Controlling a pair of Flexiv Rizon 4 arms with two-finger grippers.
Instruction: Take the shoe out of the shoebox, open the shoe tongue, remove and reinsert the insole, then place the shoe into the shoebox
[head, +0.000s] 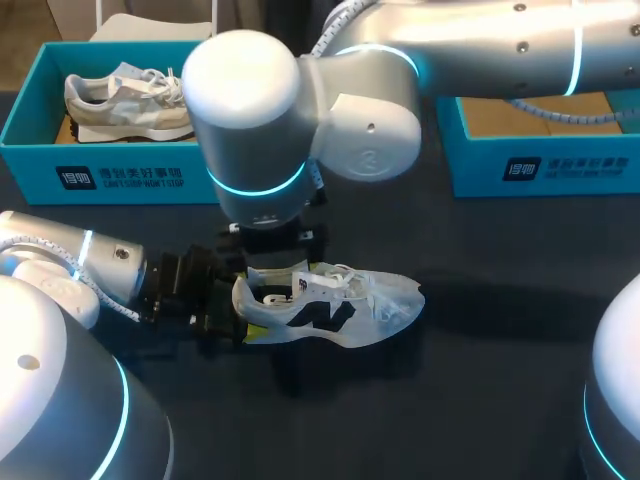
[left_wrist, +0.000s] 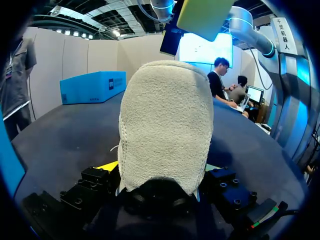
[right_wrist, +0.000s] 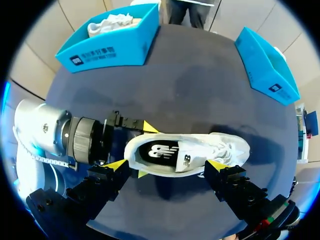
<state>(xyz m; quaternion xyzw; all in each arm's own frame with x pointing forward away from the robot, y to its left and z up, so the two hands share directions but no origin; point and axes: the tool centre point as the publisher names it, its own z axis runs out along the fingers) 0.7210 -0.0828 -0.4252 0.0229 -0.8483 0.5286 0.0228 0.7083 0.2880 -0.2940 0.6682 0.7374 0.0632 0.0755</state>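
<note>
Shoe (head: 340, 305) sits sole down mid-table (head: 500, 350), toe toward the right side, well apart from every edge. 2 boxes stand at the far edge: left box (head: 110, 175) holding a 2nd shoe (head: 125, 100), right box (head: 560, 170). A wide stretch of table lies between them and the toe. Left arm comes in low from the left, and the left gripper (left_wrist: 160, 167) clamps the heel from both sides. Right arm reaches across from the far right, wrist pointing down. Right gripper (right_wrist: 166, 164) is spread wide above the shoe opening, holding nothing.
</note>
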